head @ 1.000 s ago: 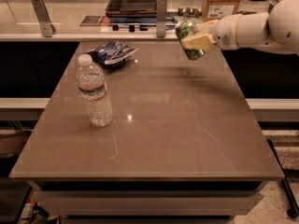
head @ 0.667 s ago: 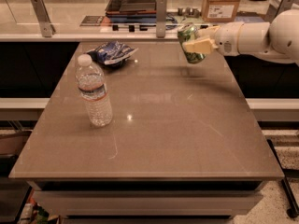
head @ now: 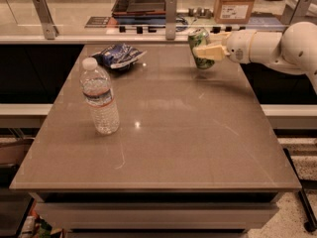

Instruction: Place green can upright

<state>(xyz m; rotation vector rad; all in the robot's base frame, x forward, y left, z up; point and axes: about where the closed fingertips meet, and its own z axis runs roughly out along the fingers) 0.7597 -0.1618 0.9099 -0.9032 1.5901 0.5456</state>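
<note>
The green can (head: 199,39) stands roughly upright at the far right of the brown table (head: 163,133), its base at or just above the tabletop. My gripper (head: 204,50) reaches in from the right on a white arm and is shut on the can's side, the cream fingers (head: 208,51) across its front. The can's silver top shows above the fingers.
A clear water bottle (head: 100,97) stands upright on the left half of the table. A blue-and-white snack bag (head: 118,55) lies at the far left. Behind the table runs a counter with a metal post (head: 171,17), a tablet and a cardboard box (head: 237,3).
The gripper has carried the can a little downward and turned it closer to upright, nearer the tabletop. The bottle and bag have not moved.
</note>
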